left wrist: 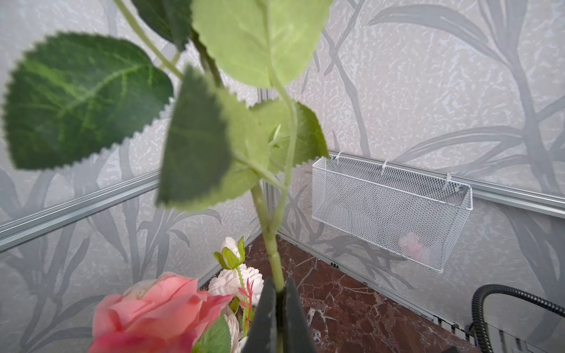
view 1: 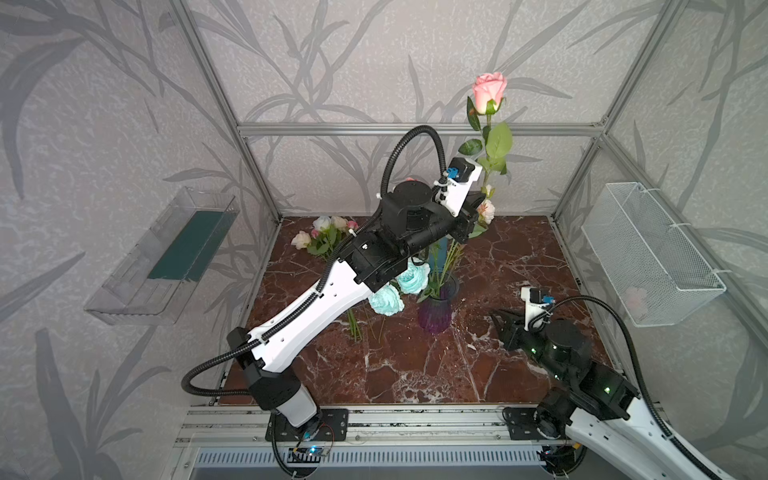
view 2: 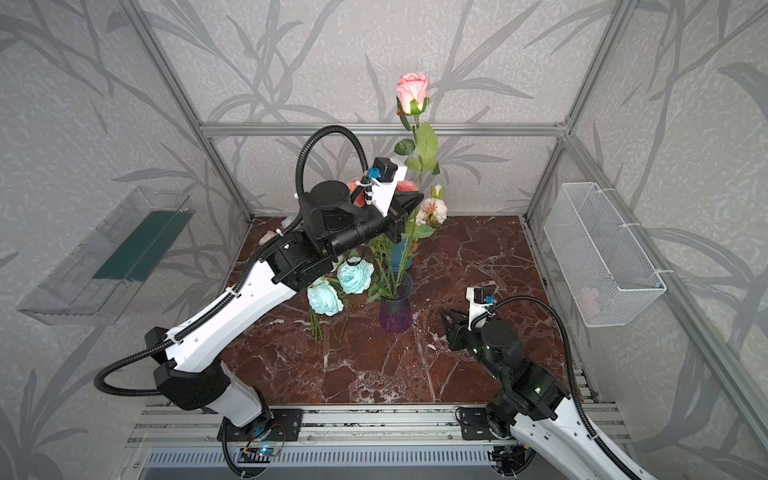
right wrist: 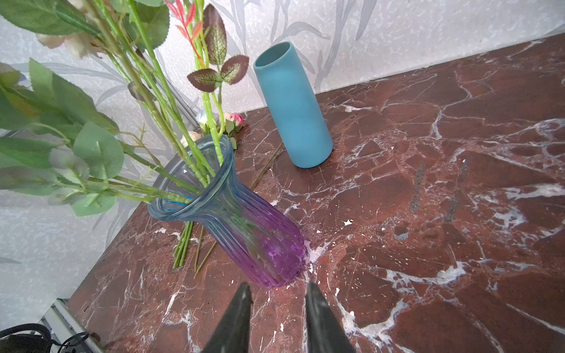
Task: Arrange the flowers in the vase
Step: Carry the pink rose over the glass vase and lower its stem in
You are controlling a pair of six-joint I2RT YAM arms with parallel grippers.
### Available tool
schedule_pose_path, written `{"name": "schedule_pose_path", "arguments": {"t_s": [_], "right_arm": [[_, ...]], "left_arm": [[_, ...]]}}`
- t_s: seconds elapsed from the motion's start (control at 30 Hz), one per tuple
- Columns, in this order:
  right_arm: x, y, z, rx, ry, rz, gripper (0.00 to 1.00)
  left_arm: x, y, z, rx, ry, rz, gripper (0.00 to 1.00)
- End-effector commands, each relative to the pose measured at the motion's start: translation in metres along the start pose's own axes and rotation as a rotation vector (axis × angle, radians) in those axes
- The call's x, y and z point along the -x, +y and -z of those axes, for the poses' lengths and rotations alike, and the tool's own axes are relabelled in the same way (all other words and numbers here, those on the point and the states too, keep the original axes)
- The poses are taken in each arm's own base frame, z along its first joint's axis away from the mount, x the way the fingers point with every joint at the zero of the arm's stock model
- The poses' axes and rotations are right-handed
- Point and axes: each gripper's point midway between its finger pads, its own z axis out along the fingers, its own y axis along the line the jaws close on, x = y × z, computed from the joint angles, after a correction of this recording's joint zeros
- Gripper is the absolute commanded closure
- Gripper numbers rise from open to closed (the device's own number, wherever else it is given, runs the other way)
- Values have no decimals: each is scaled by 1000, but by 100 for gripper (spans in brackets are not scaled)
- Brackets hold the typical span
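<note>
A tall pink rose (view 1: pixel 489 91) (view 2: pixel 412 92) stands upright over the vase, and my left gripper (left wrist: pixel 278 290) (view 1: pixel 478 208) is shut on its green stem (left wrist: pixel 269 232) below the leaves. The purple and blue glass vase (view 1: pixel 434 309) (right wrist: pixel 244 226) stands mid-table and holds several leafy stems (right wrist: pixel 171 122). I cannot tell whether the held stem's lower end is inside it. Two pale blue roses (view 1: pixel 413 277) hang left of the vase. A coral rose (left wrist: pixel 159 308) and a cream flower (view 2: pixel 432 210) sit beside the left gripper. My right gripper (right wrist: pixel 276 293) (view 1: pixel 498 318) is open and empty, raised to the right of the vase.
A teal cylinder vase (right wrist: pixel 293 107) stands behind the glass one. More flowers (view 1: pixel 322 235) lie at the back left, with loose stems (view 1: pixel 353 328) on the marble. A white wire basket (view 1: pixel 652 253) hangs on the right wall, a clear tray (view 1: pixel 166 257) on the left.
</note>
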Motion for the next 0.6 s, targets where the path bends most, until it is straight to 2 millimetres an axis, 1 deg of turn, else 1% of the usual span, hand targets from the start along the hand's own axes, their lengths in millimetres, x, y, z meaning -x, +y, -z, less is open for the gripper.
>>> {"name": "schedule_pose_path", "arguments": {"t_s": [0.0, 0.2, 0.3, 0.4, 0.43, 0.57], "right_arm": [[0, -6, 2, -23, -13, 11, 68], [-1, -5, 0, -20, -11, 12, 68], [-3, -4, -3, -15, -3, 9, 68], [-3, -4, -5, -14, 1, 8, 68], [-3, -3, -5, -13, 1, 8, 68], [-1, -2, -5, -12, -3, 9, 68]], "left_arm": [[2, 5, 5, 39, -64, -38, 100], [-33, 5, 7, 53, -18, -17, 100], [-44, 6, 10, 69, -5, -9, 100], [-52, 6, 13, 76, 4, -9, 99], [-51, 6, 15, 77, 3, -9, 97], [-53, 3, 20, 75, 7, -13, 94]]}}
